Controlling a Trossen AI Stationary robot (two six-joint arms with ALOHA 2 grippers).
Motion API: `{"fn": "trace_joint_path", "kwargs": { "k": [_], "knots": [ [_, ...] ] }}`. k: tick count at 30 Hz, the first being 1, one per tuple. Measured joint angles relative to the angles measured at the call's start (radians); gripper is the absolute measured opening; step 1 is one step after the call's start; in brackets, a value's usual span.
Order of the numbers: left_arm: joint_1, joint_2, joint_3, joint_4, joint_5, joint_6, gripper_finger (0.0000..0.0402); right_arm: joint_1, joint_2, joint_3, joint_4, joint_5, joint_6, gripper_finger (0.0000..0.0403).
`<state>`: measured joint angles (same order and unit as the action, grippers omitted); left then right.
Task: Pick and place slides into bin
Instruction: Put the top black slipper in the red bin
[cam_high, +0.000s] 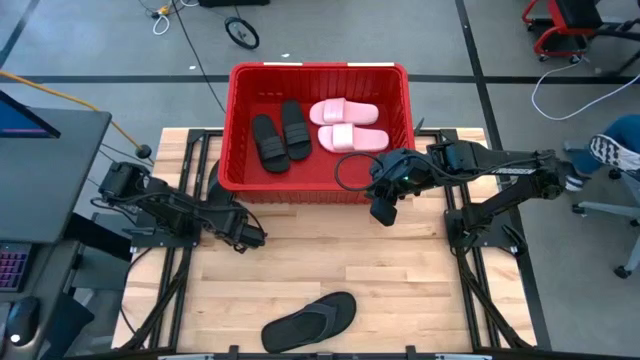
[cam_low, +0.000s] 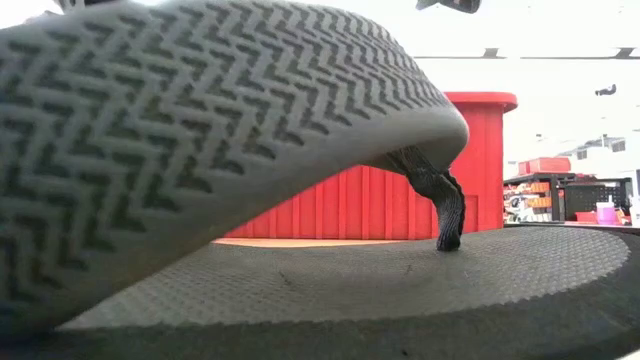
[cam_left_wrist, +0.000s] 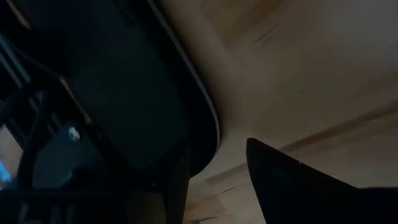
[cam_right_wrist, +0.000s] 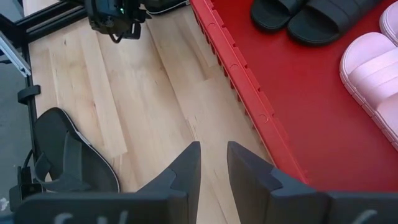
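Observation:
The red bin (cam_high: 318, 70) stands at the table's far middle. In it lie two black slides (cam_high: 281, 135) and two pale pink slides (cam_high: 345, 125), side by side on its floor; they also show in the right wrist view (cam_right_wrist: 311, 15) (cam_right_wrist: 379, 68). A black flip-flop (cam_high: 310, 320) lies flat on the table near the front edge, and it fills the low view (cam_low: 300, 150). My right gripper (cam_high: 385, 210) hangs over the table just in front of the bin's near rim (cam_right_wrist: 242, 81), fingers (cam_right_wrist: 213, 165) narrowly apart and empty. My left gripper (cam_high: 250, 238) moves low by the bin's near left corner, closing and empty (cam_left_wrist: 217, 186).
Bare wooden table lies between the bin and the flip-flop (cam_right_wrist: 68, 155). Dark arm frames flank the table at left and right. A monitor and keyboard stand off the table's left side; a chair and a person's shoe (cam_high: 615, 150) show at the right.

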<state>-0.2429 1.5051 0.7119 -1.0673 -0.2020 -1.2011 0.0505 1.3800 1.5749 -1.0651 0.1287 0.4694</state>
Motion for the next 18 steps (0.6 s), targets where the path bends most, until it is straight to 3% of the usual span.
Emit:
{"fn": "trace_joint_path", "kwargs": {
  "k": [10,18],
  "knots": [
    [-0.011,-0.002,-0.074,0.043,0.010,-0.044,0.0141,0.000,0.000,0.000,0.000,0.000,-0.019,0.0085],
    [-0.010,-0.002,-0.064,0.049,0.016,-0.044,0.0014,0.000,0.000,0.000,0.000,0.000,-0.026,0.0085]
  ]
}}
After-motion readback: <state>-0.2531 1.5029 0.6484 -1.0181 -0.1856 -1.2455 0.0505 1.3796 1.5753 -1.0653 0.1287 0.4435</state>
